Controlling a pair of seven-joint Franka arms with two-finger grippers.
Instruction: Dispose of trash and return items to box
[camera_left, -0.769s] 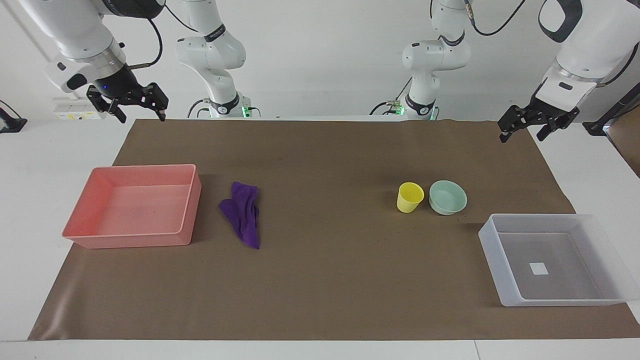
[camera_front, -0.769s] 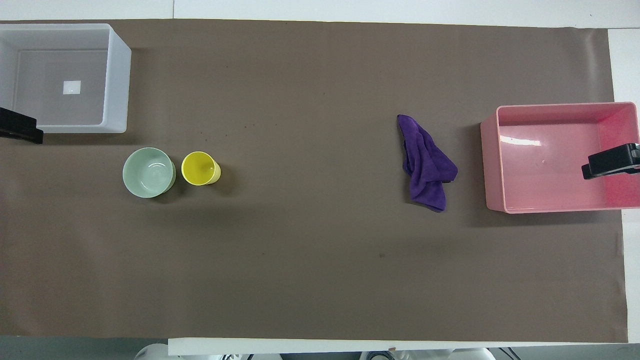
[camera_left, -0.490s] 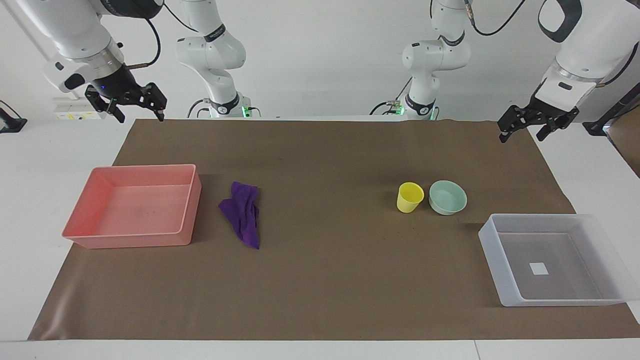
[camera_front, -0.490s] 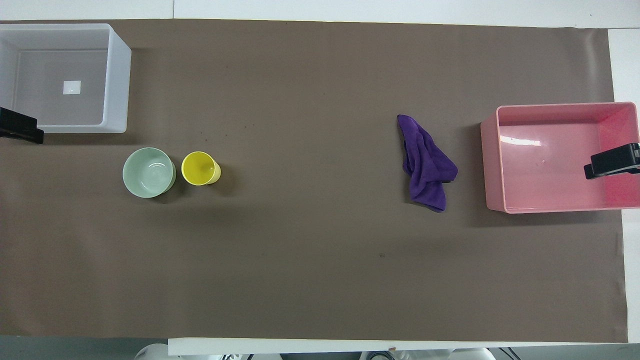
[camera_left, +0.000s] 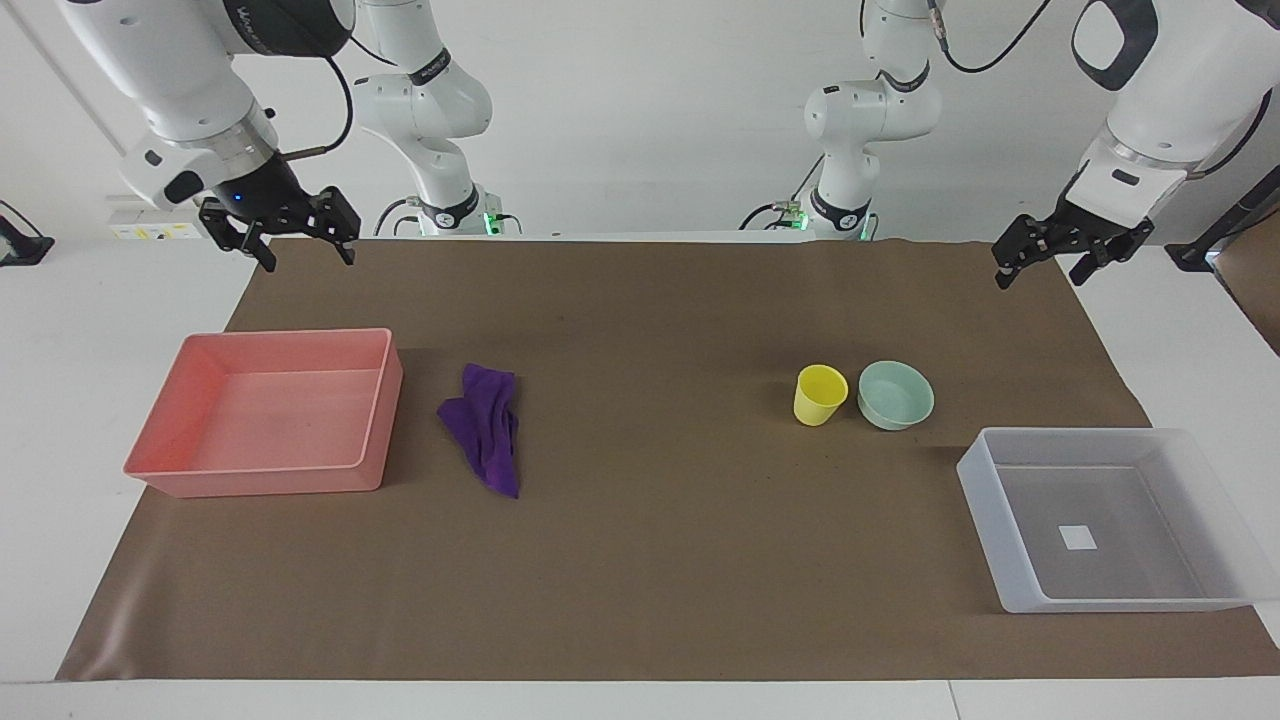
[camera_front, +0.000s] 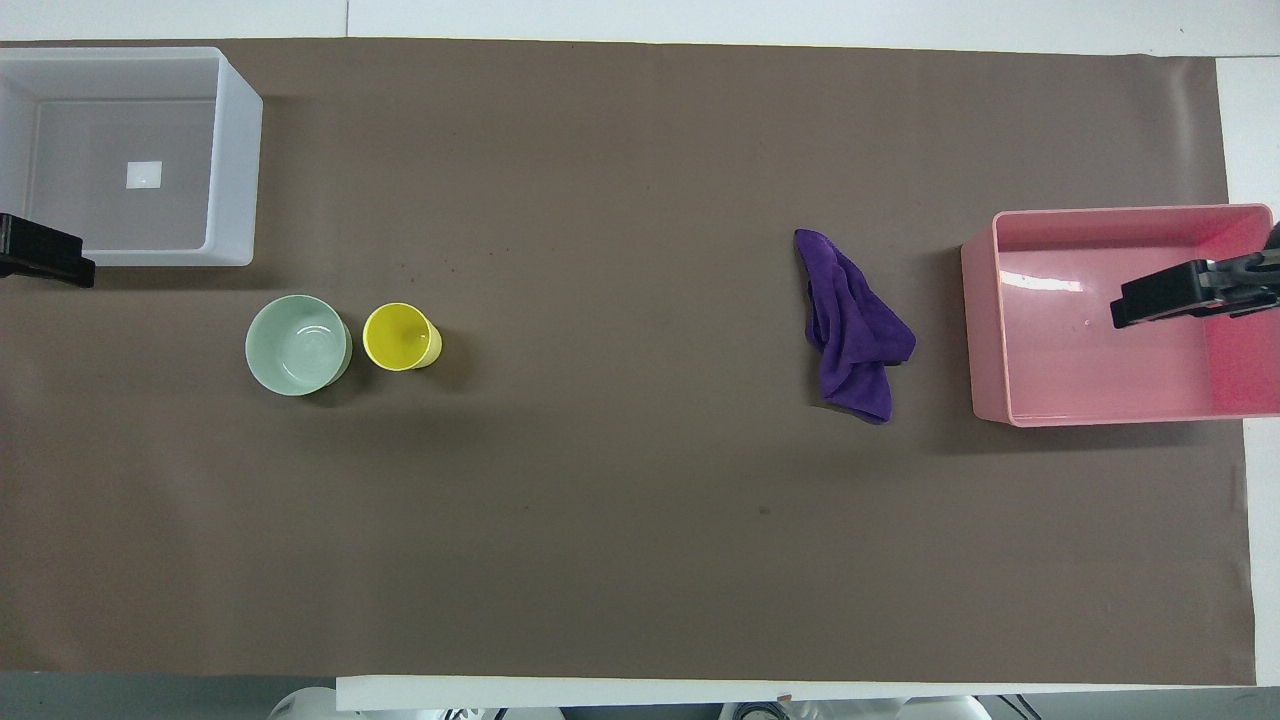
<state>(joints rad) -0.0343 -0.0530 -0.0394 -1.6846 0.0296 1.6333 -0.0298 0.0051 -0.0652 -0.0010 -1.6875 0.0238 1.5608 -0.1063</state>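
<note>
The middle of the brown mat (camera_left: 650, 330) lies open between the cloth (camera_left: 485, 428) and the cup (camera_left: 820, 394). The cup and the bowl (camera_left: 896, 394) stand just beside each other. The cloth lies near the pink bin (camera_left: 375, 400) wall, apart from it. The clear bin (camera_left: 975, 485) holds nothing.

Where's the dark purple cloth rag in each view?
Facing view: dark purple cloth rag lies left of centre, beside the pink plastic bin.
Overhead view: rag lies right of centre, beside the same bin.
Shared landmark: the pink bin, at the right arm's end of the table.
</note>
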